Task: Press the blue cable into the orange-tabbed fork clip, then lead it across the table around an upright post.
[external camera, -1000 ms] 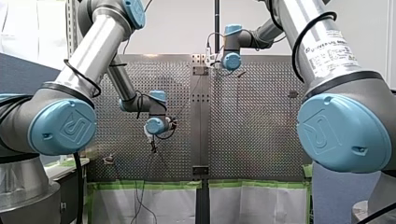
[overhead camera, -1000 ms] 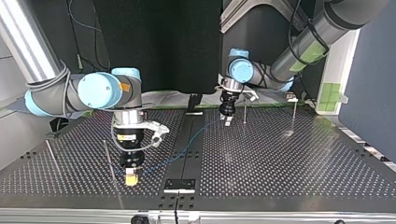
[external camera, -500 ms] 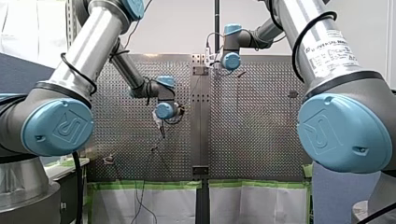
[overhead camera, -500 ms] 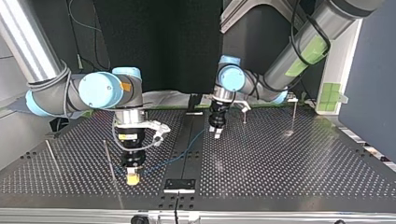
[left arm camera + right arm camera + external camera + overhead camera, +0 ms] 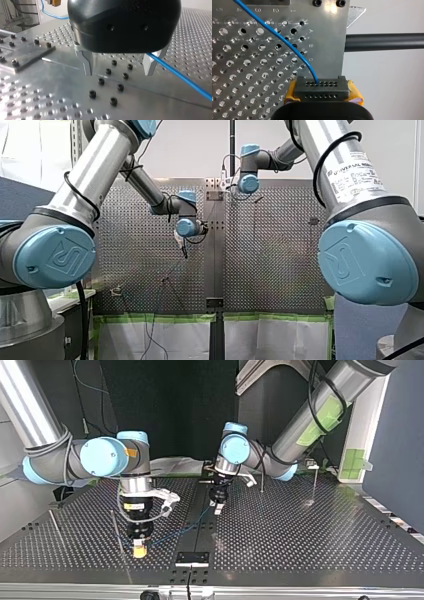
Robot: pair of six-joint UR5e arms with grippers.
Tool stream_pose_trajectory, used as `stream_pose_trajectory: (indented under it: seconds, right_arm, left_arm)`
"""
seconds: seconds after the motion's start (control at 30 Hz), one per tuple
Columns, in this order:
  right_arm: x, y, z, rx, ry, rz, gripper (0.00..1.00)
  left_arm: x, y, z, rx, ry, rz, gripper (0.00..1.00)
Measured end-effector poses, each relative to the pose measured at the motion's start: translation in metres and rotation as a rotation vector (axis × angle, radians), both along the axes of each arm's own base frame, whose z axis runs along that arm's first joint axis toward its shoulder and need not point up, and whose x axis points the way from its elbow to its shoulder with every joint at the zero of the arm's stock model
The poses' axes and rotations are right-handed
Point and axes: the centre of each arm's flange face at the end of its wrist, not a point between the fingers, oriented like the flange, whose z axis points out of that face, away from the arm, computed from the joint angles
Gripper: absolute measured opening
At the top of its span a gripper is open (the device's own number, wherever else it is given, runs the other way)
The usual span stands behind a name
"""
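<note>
— Now that the left gripper has swung in over the centre strip, how do its fingers stand?

— Spread wide, holding nothing. The blue cable passes just beside one metal finger. I cannot tell whether it lies inside the gap.

— And the other end?

— The right gripper has stayed near the top view's front edge, yellow pads gripping a black block on the end of the cable, which runs from there toward the left gripper.

— What does the move mean?

— I judge the left arm is coming to take the cable mid-run, so nothing is clipped or routed yet.

— What lies around?

— Black bolts sit in a cluster under the open fingers. Two thin upright posts stand farther back, toward the top view's right, well apart from the cable. I cannot make out the orange-tabbed fork clip.

— Obstacles?

— The bolt heads might snag a low finger. The posts are out of the way for now.
</note>
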Motion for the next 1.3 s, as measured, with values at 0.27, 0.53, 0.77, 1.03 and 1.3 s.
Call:
stream_pose_trajectory:
  seconds: [0.27,0.53,0.77,1.03,1.3]
  right_arm:
    - [-0.004,0.002,0.002,0.017,0.011,-0.003,0.0]
    - [-0.009,0.006,0.01,0.024,0.014,-0.006,0.0]
    - [-0.012,0.006,0.011,0.032,0.019,-0.01,0.0]
    - [-0.014,0.005,0.011,0.038,0.022,-0.013,0.0]
    - [-0.021,0.004,0.019,0.029,0.015,-0.022,0.0]
  left_arm:
    - [0.001,-0.018,0.024,-0.001,0.0,-0.018,1.0]
    - [0.006,-0.025,0.045,-0.017,0.005,-0.019,0.9]
    - [0.013,-0.029,0.068,-0.023,0.007,-0.019,0.46]
    - [0.021,-0.032,0.096,-0.034,-0.005,-0.021,0.0]
    - [0.032,-0.037,0.129,-0.11,-0.046,-0.05,0.0]
